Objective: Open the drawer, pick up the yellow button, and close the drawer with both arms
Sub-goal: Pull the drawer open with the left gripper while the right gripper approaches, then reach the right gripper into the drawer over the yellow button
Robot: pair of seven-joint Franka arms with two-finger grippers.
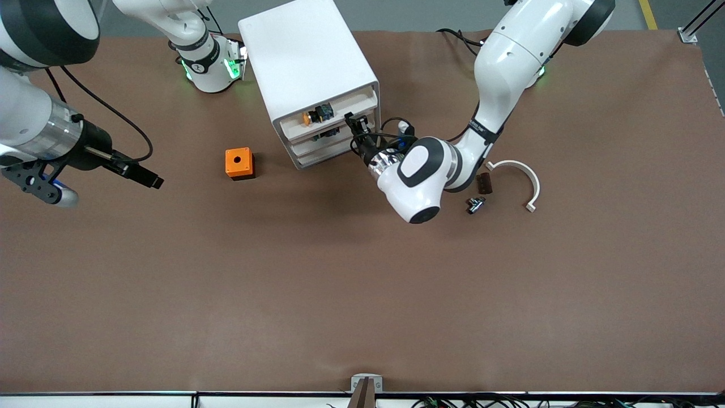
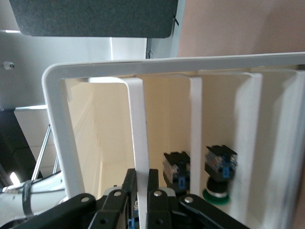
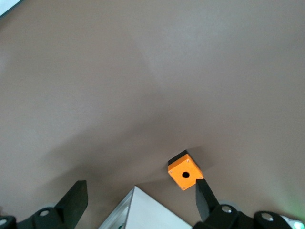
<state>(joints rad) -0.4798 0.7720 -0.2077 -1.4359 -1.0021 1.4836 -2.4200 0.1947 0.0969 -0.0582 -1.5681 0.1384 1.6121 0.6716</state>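
The cabinet (image 1: pixel 308 62) stands on the table (image 1: pixel 362 294) between the two arm bases. The button (image 1: pixel 313 116) lies in the drawer (image 1: pixel 334 116), the highest of four. The left hand (image 1: pixel 352 122) is at the drawer's front lip. The square box (image 1: pixel 239 163) sits beside the cabinet toward the right arm's end. The right hand (image 3: pixel 140 198) hangs over the table at that end.

The left arm (image 1: pixel 510 62) reaches down from its base with the elbow bent, its wrist (image 1: pixel 419 175) low and turned level. The left gripper (image 1: pixel 355 122) has its fingers (image 2: pixel 131 191) closed tight on a thin edge. The right arm (image 1: pixel 34 122) waits, raised at its own end of the table, and the right gripper (image 3: pixel 140 195) points downward with its fingers (image 3: pixel 74 200) spread wide.
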